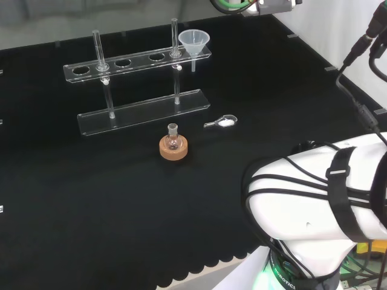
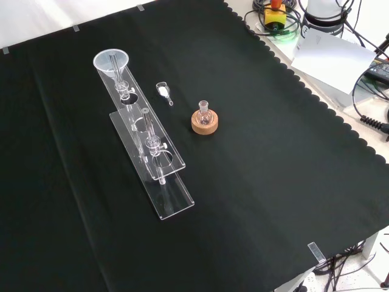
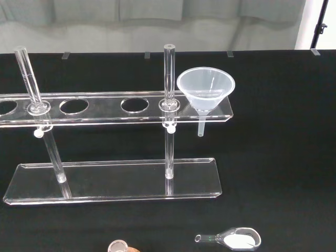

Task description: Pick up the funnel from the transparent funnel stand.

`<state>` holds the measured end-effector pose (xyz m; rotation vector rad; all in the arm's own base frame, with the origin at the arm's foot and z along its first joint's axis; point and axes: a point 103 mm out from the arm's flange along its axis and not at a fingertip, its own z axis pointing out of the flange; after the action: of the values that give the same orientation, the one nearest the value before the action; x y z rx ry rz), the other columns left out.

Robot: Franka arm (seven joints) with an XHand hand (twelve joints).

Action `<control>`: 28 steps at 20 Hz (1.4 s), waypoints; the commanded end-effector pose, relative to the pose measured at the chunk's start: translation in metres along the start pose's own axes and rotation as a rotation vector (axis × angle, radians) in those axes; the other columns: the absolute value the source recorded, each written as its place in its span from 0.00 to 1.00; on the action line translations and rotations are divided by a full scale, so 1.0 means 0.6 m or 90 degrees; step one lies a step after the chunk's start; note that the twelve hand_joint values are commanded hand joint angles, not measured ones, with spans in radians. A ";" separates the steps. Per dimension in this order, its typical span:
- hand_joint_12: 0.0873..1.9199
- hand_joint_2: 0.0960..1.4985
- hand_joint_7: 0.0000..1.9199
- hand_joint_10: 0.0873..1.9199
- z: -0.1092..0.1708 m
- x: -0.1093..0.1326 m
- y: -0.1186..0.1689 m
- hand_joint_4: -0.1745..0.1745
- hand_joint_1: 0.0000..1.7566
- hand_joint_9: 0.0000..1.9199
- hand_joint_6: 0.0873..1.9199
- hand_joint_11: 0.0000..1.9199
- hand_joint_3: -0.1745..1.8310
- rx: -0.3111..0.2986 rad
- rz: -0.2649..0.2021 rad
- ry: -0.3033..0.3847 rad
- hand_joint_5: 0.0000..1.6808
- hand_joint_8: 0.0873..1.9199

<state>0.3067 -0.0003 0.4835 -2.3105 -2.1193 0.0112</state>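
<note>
1. Hand: whether its fingers are apart or together cannot be told. In the head view the arm's white links (image 1: 320,205) stand low at the right, well apart from the stand.
2. Landmark: the clear stand (image 1: 139,90) on the black cloth (image 1: 91,211). It has a flat base plate, two upright rods and an upper shelf with a row of round holes.
3. Funnel (image 1: 193,41): seated upright in the hole at one end of the stand's shelf, the right end in the head view, the far end in the front view (image 2: 111,61). Its wide cone rests on the shelf and its short stem hangs below it, clear of the base plate. In the wrist view (image 3: 206,89) the funnel sits just beside one rod. Nothing touches it.
4. The other holes of the shelf, as the wrist view shows them (image 3: 105,107), are open.
5. Scoop (image 1: 221,122): a small clear piece with white powder in its bowl, lying flat on the cloth near the funnel end of the stand's base, apart from it. Also in the front view (image 2: 163,91) and the wrist view (image 3: 233,239).
6. Flask (image 1: 173,139): a small round one, upright on a cork ring (image 1: 173,149), in front of the stand in the head view, near the base but not touching. In the front view (image 2: 204,115) it is to the stand's right, just past the scoop.
</note>
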 end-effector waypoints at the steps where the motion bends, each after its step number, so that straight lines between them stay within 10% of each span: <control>1: 0.70 0.74 0.01 0.32 0.001 -0.002 0.001 0.54 0.04 0.11 0.00 0.08 0.29 -0.005 0.000 -0.005 0.15 0.27; 20: 0.69 0.79 0.01 0.31 0.055 -0.044 0.039 0.55 0.00 0.12 0.00 0.07 0.29 0.019 0.056 0.000 0.16 0.26; 28: 0.69 0.79 0.02 0.31 0.106 -0.096 0.135 0.54 0.00 0.12 0.00 0.07 0.28 0.052 0.063 -0.005 0.16 0.25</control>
<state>0.3411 -0.0358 0.4398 -2.3662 -1.9885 0.0659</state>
